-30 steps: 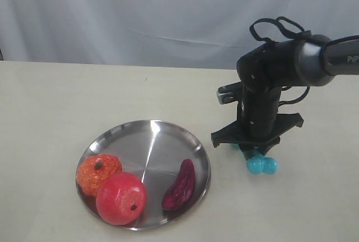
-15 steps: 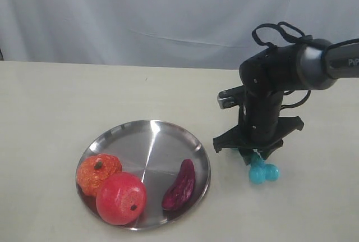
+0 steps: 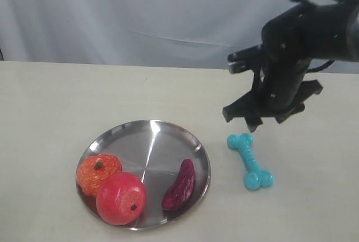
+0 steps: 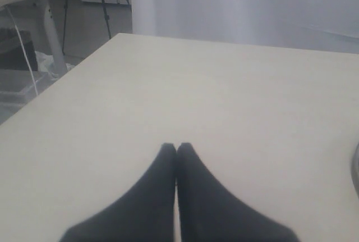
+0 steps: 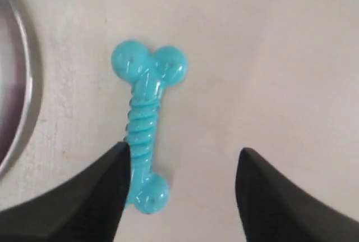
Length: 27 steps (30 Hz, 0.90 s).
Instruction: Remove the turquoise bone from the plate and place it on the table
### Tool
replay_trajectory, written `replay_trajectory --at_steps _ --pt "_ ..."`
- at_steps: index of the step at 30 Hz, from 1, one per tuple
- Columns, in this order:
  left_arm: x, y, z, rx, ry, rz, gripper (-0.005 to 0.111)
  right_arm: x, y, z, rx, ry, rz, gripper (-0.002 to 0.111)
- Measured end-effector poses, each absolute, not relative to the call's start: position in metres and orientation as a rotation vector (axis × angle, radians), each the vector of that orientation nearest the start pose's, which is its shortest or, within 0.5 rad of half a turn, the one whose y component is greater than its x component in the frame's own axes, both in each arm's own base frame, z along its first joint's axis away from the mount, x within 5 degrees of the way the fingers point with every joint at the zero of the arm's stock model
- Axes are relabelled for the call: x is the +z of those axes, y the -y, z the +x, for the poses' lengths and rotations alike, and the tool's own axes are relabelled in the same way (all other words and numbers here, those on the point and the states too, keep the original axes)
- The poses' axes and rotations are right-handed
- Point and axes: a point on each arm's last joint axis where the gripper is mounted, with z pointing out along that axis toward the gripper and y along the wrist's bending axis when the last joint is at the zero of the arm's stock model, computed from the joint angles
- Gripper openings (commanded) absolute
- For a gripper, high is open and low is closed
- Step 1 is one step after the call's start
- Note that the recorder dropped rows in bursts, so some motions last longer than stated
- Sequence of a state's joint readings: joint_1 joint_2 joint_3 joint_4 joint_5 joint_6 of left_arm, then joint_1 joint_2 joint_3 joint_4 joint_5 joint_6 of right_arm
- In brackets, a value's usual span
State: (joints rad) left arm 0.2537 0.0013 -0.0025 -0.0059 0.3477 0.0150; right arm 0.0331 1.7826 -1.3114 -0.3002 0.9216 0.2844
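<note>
right hand (image 5: 180,155) lifted, turquoise bone (image 3: 250,160) beside plate (image 3: 205,160) rim

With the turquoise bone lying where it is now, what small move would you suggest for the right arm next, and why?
Probably draw the right pincer up and away. The turquoise bone lies flat on the table, apart from the plate, and the pincer hangs open above it, clear of it, so the placing looks done.

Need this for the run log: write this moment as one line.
turquoise bone: flat on table, beside plate | right pincer: open, above bone | left pincer: shut, empty | task: done
</note>
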Motion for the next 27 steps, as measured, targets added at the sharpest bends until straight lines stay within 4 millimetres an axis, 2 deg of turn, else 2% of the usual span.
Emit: replay_trajectory --at_steps 4,5,10,15,18,22,27 --pt "0.183 -0.013 0.052 0.183 -1.82 -0.222 0.0 0.29 0.012 0.341 -0.312 -2.654 0.139 0.004" --pt "0.183 -0.013 0.052 0.183 -1.82 -0.222 0.0 0.302 0.012 0.336 -0.305 -2.614 0.14 0.0" --pt "0.183 -0.013 0.052 0.183 -1.82 -0.222 0.0 0.372 0.013 0.294 -0.248 -2.35 0.149 0.0" --pt "0.183 -0.013 0.052 0.183 -1.82 -0.222 0.0 0.423 0.012 0.247 -0.193 -2.091 0.136 0.0" --pt "0.183 -0.013 0.052 0.183 -1.82 -0.222 0.0 0.44 0.011 0.214 -0.162 -1.94 0.117 0.0" --pt "0.183 -0.013 0.052 0.183 -1.82 -0.222 0.0 0.451 0.009 0.164 -0.116 -1.716 0.083 0.0" --pt "0.183 -0.013 0.052 0.183 -1.82 -0.222 0.0 0.439 0.005 0.109 -0.066 -1.472 0.028 0.0"
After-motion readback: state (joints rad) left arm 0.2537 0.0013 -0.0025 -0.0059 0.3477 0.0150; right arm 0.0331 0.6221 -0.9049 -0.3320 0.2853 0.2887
